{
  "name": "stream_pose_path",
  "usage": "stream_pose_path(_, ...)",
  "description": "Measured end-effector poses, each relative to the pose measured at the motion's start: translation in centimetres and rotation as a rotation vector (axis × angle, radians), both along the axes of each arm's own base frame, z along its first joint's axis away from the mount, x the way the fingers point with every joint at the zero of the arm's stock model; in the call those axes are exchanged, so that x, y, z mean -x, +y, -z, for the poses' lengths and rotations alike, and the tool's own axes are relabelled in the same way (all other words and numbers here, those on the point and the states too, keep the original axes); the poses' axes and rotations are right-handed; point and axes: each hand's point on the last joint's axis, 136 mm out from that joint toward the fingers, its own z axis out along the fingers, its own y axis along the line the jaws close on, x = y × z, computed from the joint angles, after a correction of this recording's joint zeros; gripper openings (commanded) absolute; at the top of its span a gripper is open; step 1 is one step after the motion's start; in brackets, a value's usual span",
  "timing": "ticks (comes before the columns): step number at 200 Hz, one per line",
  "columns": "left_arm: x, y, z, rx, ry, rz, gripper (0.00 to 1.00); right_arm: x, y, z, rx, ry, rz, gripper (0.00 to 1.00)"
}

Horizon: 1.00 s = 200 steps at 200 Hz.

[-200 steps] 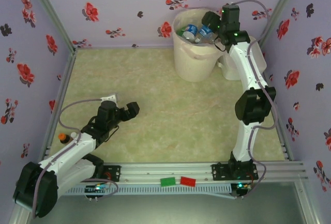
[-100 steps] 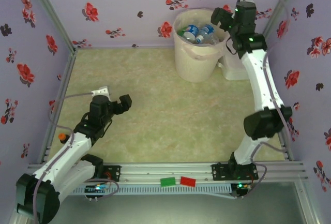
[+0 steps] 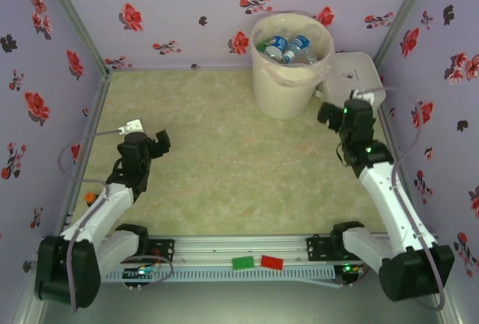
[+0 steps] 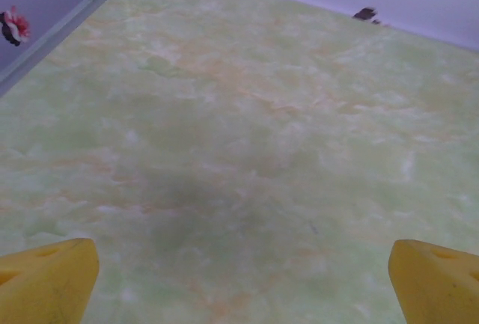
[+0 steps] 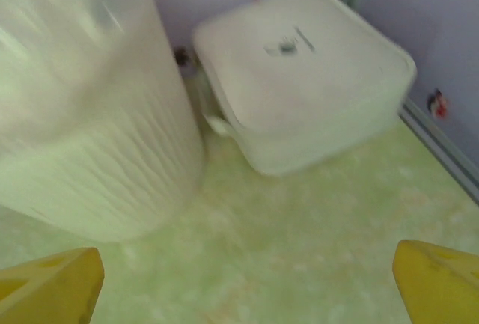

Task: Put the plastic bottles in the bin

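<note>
Inside the bin, plastic bottles sit half-hidden.

Mostly plastic and metal on a smooth marbled top.

We see a table with a smooth, low-sheen green marbled top. The bin looks like matt cream plastic, faintly ribbed up close, under a thin filmy liner. The plastic bottles are clear and glossy, the lidded box is smooth white plastic with a dull sheen, the rail is bare pale metal, the arm shells are glossy white plastic, and the finger pads are matt yellow.
</note>
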Motion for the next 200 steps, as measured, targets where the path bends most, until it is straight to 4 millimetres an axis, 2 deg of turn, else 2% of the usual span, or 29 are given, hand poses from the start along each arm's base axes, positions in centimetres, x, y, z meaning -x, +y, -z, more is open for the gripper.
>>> stream_pose_path(18, -0.5, 0.7, 1.3, -0.057, 0.043, -0.015, 1.00, 1.4, -0.8, 5.5, 0.031, 0.061, 0.028, 1.00)
stream_pose_path(35, -0.9, 1.2, 1.7, -0.109, 0.055, -0.027, 1.00, 2.3, -1.4, 10.2, 0.071, 0.125, 0.038, 1.00)
stream_pose_path(54, -1.4, 2.0, 1.2, -0.164, 0.035, -0.053, 1.00, 2.6, -1.7, 13.2, 0.114, 0.182, 0.031, 1.00)
stream_pose_path(72, -1.8, 2.8, 0.8, -0.199, 0.015, -0.083, 1.00, 1.2, -1.5, 12.8, 0.150, 0.126, 0.012, 1.00)
stream_pose_path(91, -2.3, 3.1, 1.3, -0.228, 0.015, -0.095, 1.00, -0.3, -1.4, 12.3, 0.186, 0.014, -0.004, 1.00)
stream_pose_path(130, -2.4, 3.1, 4.5, -0.306, 0.008, -0.058, 1.00, -0.6, -1.6, 16.1, 0.257, -0.011, -0.023, 1.00)
stream_pose_path(163, -4.0, 2.7, 5.4, -0.354, -0.045, -0.009, 1.00, -2.6, -2.3, 15.6, 0.272, -0.084, 0.002, 1.00)
stream_pose_path(200, -3.6, 2.4, 5.2, -0.326, -0.128, 0.047, 1.00, -3.2, -3.2, 16.7, 0.261, -0.091, 0.022, 0.99)
